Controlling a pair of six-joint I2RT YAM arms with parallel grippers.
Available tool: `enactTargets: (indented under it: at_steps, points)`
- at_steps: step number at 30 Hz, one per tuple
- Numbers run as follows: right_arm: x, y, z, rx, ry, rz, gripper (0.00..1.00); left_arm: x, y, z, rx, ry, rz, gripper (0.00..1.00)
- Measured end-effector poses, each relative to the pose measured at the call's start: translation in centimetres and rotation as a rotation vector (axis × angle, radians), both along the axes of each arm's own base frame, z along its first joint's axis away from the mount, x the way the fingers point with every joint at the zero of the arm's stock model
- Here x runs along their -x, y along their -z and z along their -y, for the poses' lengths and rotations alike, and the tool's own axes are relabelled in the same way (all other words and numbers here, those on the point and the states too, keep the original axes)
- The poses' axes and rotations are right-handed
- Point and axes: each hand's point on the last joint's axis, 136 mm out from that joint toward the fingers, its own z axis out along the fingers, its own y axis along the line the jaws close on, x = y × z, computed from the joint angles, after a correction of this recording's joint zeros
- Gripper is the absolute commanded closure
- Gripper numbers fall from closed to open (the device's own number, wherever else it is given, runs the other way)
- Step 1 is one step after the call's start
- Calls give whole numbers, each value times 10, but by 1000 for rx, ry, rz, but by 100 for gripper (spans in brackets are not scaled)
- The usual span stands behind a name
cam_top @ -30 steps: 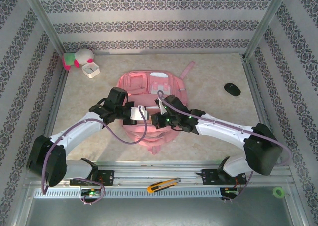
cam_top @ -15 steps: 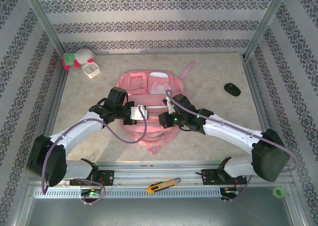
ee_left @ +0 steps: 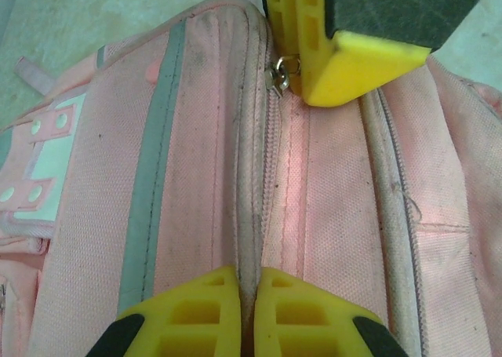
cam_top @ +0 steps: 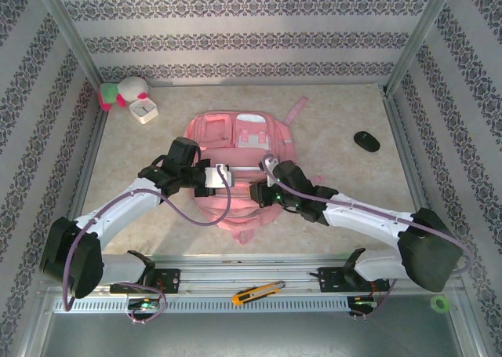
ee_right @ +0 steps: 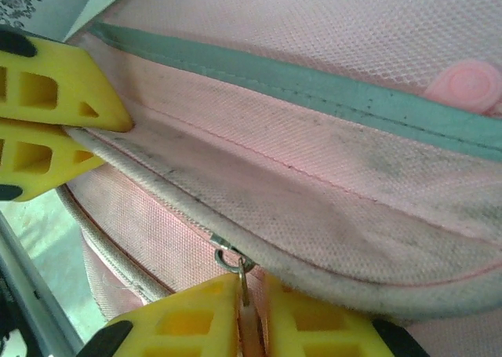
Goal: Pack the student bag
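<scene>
From above, the bag (cam_top: 235,131) is seen lying flat in the middle of the counter (cam_top: 337,137). The right end effector (cam_top: 256,192) has been drawn slightly toward the bag's right side, so the zip is probably being run open for packing. In the left wrist view, the left end effector (ee_left: 247,310) is pressed together on the bag's seam. In the right wrist view, the zip pull (ee_right: 233,261) is pinched between nearly closed fingers (ee_right: 180,326), though a loosening grip cannot be ruled out.

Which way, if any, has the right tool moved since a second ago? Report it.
Yes: the right tool shifted rightward, toward the black mouse, across the student bag.
</scene>
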Motion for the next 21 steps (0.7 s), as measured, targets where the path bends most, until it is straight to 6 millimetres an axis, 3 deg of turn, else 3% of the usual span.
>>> enactTargets:
  at_steps: [5,8,9,14,17,19,21]
  points:
    - [0,2,0,-11,4,64,81,0,0,0,8,-12,-12,100]
    - [-1,3,1,-11,15,85,100,-1,0,0,10,-19,-16,99]
    - [0,2,1,-15,16,94,100,-1,-1,0,11,-21,-16,95]
    - [7,-7,11,-30,28,149,100,-2,-1,-1,13,-33,-18,53]
    - [7,-10,16,-30,36,167,100,-2,-2,-1,17,-34,-18,44]
    - [7,-9,17,-29,30,164,100,-1,-4,0,24,-31,-19,33]
    - [9,-7,16,-24,7,154,100,1,-9,8,40,-19,-13,30]
